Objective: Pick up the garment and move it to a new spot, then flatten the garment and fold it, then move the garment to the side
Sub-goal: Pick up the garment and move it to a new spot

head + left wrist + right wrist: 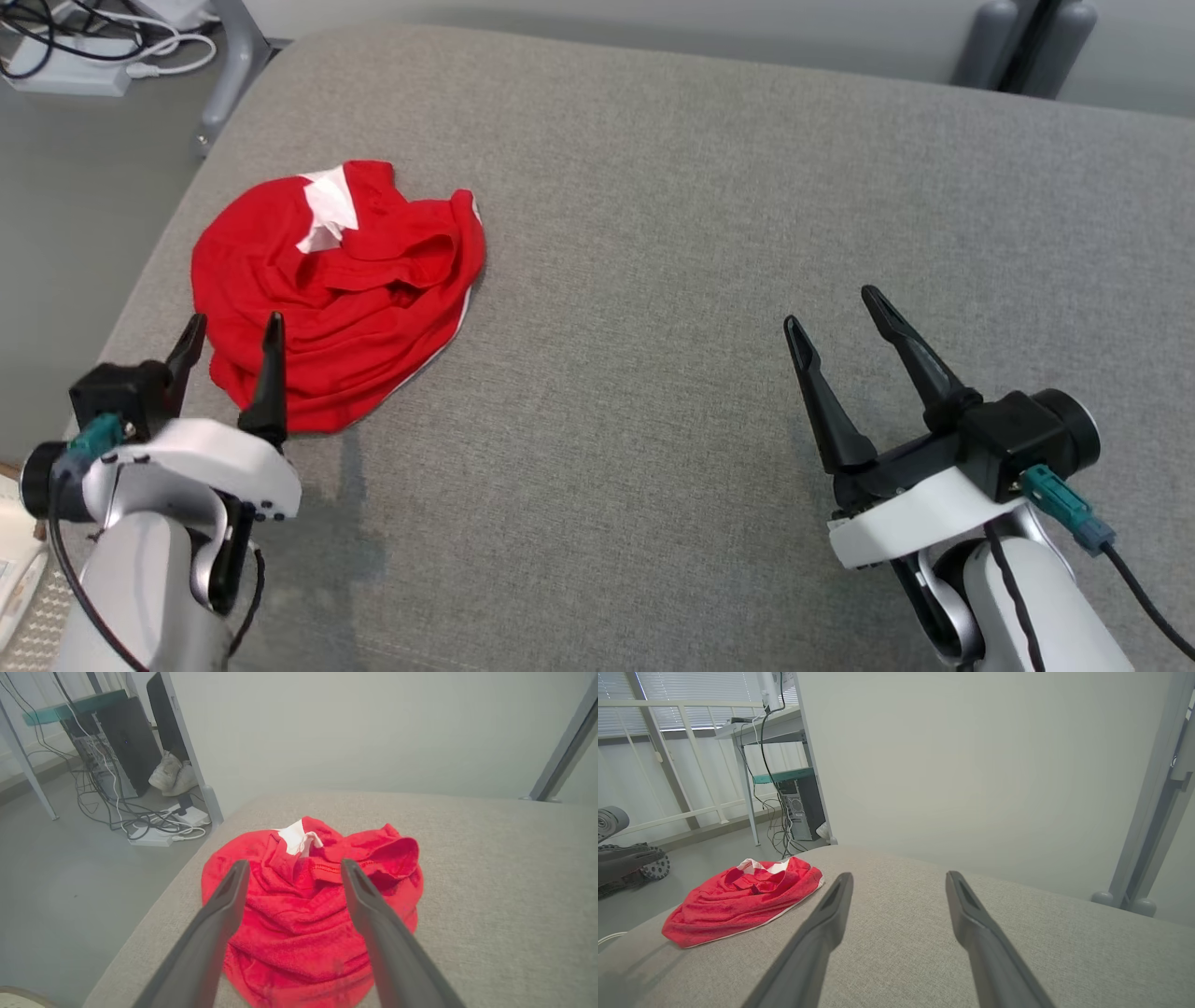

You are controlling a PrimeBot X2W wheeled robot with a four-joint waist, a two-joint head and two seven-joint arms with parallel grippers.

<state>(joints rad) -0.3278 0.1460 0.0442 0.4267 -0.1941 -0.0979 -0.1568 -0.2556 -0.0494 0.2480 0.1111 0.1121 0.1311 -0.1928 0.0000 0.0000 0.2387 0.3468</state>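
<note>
The garment (341,289) is a crumpled red heap with a white patch, lying near the left edge of the grey padded table (709,233). My left gripper (233,329) hovers open just in front of the heap's near edge, its fingers pointing at it. In the left wrist view the garment (310,910) lies between and beyond the spread fingers (224,910). My right gripper (836,310) stands open over bare table far to the right. From the right wrist the garment (738,900) shows off to the left of the open gripper (899,877).
The table's left edge (159,252) runs close beside the garment, with floor below. On the floor at the far left lie a power strip and cables (89,56). A grey frame post (1027,42) stands behind the table at the right.
</note>
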